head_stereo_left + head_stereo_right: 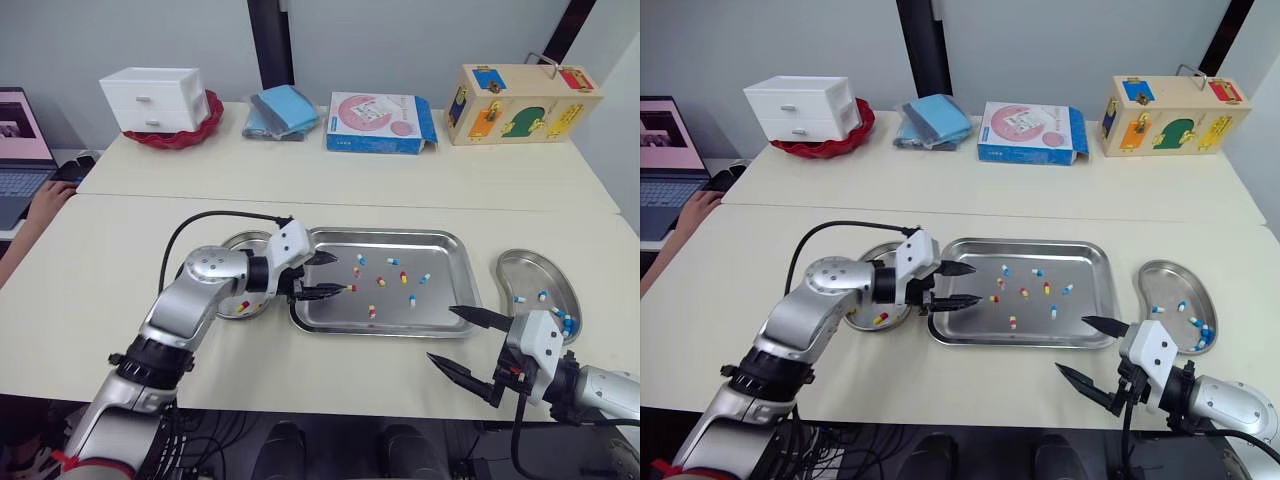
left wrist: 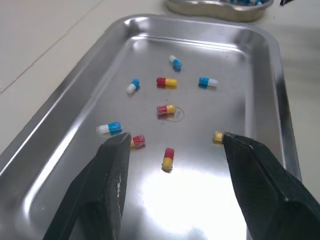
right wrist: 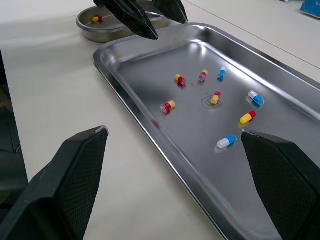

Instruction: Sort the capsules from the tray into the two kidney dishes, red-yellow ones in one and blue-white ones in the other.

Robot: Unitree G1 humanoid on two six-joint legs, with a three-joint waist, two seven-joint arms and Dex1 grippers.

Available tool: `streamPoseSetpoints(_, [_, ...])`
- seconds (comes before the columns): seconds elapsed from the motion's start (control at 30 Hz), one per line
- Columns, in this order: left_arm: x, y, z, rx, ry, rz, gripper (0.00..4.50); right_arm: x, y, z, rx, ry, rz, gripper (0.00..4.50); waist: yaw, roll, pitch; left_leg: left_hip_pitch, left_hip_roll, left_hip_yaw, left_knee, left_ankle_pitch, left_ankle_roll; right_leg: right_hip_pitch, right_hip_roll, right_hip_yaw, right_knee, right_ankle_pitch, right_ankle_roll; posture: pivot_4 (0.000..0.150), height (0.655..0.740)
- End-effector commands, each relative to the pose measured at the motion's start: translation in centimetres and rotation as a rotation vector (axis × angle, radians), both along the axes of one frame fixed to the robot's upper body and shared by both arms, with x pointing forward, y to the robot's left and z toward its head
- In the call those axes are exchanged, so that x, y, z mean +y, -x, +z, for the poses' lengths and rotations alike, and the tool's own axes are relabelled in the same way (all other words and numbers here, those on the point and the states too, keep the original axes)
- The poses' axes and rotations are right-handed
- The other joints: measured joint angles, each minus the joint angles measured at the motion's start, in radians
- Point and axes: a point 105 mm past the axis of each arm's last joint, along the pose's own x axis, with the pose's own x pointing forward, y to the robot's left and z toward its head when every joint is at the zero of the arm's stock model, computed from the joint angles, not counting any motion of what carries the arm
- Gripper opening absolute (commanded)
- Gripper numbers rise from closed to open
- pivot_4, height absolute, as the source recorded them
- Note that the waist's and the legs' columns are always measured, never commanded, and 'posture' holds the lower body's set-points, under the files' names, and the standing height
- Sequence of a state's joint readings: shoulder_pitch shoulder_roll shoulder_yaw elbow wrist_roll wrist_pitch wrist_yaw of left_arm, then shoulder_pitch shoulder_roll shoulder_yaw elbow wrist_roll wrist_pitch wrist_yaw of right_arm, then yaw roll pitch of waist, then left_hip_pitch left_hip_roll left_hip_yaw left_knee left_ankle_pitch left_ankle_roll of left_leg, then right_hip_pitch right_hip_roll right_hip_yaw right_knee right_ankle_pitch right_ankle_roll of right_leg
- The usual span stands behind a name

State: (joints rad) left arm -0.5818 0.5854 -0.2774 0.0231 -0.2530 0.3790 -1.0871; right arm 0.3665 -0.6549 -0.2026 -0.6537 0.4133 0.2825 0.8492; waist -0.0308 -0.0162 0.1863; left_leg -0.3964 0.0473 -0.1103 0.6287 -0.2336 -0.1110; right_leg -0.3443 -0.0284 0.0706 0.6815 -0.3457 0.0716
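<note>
While both grippers are at the table, neither holds anything. The left gripper (image 1: 344, 273) hangs low over the left end of the steel tray (image 1: 440, 300), just inside its rim, fingers partly open and empty. Mixed capsules (image 1: 380, 282) lie loose across the middle of the tray floor, with bare metal around them toward the right end and near corners.

The left kidney dish (image 1: 243, 241) touches or nearly touches the tray's left rim. The left arm covers most of it, and a red-yellow capsule (image 1: 242, 306) shows beneath the arm. The right kidney dish (image 1: 530, 270) sits just beside the tray's right end and holds blue-white capsules (image 1: 568, 322) near its outer wall.

The right gripper (image 1: 441, 333) is off the tray's near right corner, close to the table's front edge, fingers parted and empty. Open tabletop stretches in front of the tray between the arms.

From the left wrist, two red-yellow capsules are partly hidden behind the fingertips (image 2: 116, 150). A person's hand (image 1: 45, 205) rests at the far left by a laptop (image 1: 20, 150), which is cut off at the picture's edge.
</note>
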Motion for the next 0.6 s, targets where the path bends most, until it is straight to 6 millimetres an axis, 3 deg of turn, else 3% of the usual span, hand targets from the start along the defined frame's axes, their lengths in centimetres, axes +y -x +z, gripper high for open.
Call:
streamPoseSetpoints(0.03, [-0.8, -0.3, -0.6, -0.007, -0.056, -0.046, 2.92, 0.5, 0.2, 0.6, -0.046, -0.008, 0.003, 4.50, -0.003, 0.000, 0.000, 0.000, 0.000, 0.000, 0.000, 0.000, 0.000, 0.000, 0.000, 0.000, 0.000, 0.000, 0.000, 0.150, 0.7400])
streamPoseSetpoints(0.6, [-1.7, -1.1, -2.6, 0.009, -0.122, -0.062, 2.92, 1.0, 0.6, 0.7, -0.044, -0.012, -0.006, 4.50, 0.000, 0.000, 0.000, 0.000, 0.000, 0.000, 0.000, 0.000, 0.000, 0.000, 0.000, 0.000, 0.000, 0.000, 0.000, 0.150, 0.7400])
